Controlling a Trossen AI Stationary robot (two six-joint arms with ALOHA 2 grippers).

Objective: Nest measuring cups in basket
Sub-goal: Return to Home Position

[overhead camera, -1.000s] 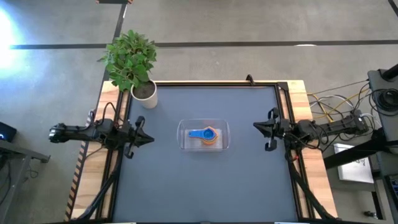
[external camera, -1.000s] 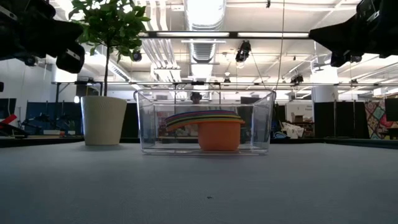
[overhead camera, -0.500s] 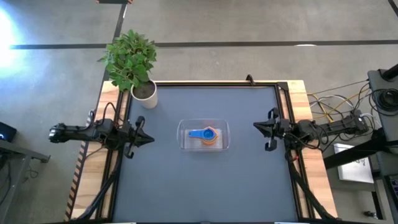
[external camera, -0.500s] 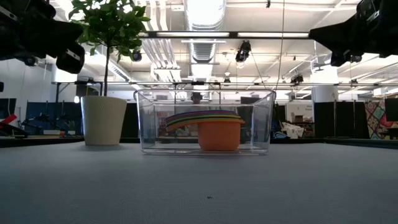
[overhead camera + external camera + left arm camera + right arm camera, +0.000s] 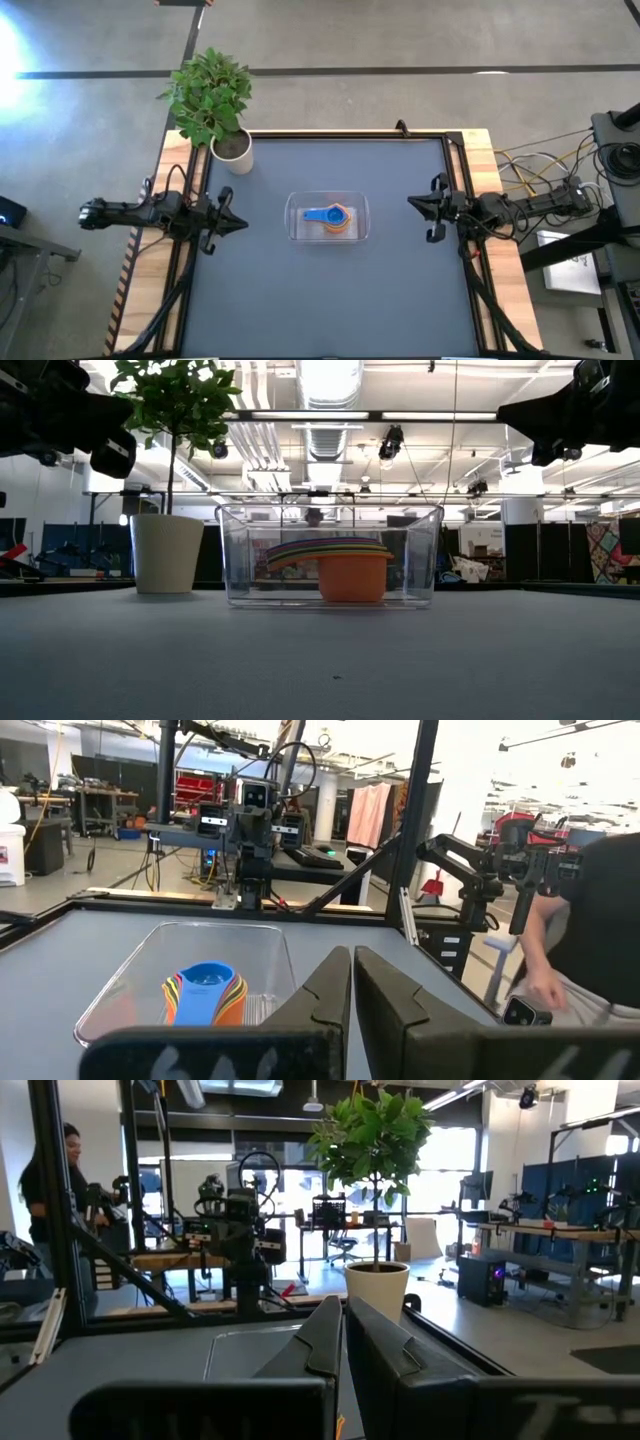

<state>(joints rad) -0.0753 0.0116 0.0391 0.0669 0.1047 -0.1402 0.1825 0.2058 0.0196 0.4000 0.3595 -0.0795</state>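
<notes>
Jaws pressed together on both arms, nothing held. Left gripper point(image 5: 238, 222) hangs above the table's point(image 5: 330, 300) left edge, pointing inward. Right gripper point(image 5: 415, 204) hangs likewise above the right edge. Both are well apart from the basket point(image 5: 296, 233), which sits at table centre. Cups point(image 5: 335, 219) lie nested inside it: blue cup point(image 5: 318, 214) on top, handle toward the left arm; orange cup point(image 5: 352, 578) outermost, other coloured rims showing between. Plant pot point(image 5: 233, 150) stands near the back left corner.

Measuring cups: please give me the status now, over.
Left claw and right claw shut, empty, one each side of basket. Measuring cups nested inside it, blue on top. Plant pot apart, at far corner.
</notes>
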